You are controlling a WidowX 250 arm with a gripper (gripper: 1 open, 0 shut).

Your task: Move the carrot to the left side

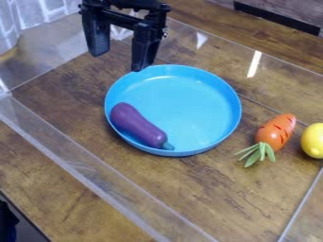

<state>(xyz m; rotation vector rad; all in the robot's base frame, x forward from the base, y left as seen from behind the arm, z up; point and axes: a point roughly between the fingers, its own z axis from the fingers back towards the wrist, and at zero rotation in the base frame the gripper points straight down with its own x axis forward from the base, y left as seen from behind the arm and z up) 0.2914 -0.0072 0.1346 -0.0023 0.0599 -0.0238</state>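
The carrot (278,129) lies on the wooden surface (76,104) at the right side of the only view, to the right of the blue plate (209,90) and apart from it. It is small and orange, and its green leafy top points down and to the left, toward the lower right part of the plate's rim. The round yellow lemon (312,140) sits just beside the carrot on its right, at the picture's edge; whether the two touch I cannot tell. On the plate, in its lower left part, rests the purple eggplant (139,127), lying diagonally with one end near the rim.

The end effector (119,52) hangs at the top of the view, behind the far left edge of the plate, pointing downward. Its two dark fingers stand clearly apart and nothing is between them. It is well apart from the carrot. Transparent walls (76,156) surround the surface.
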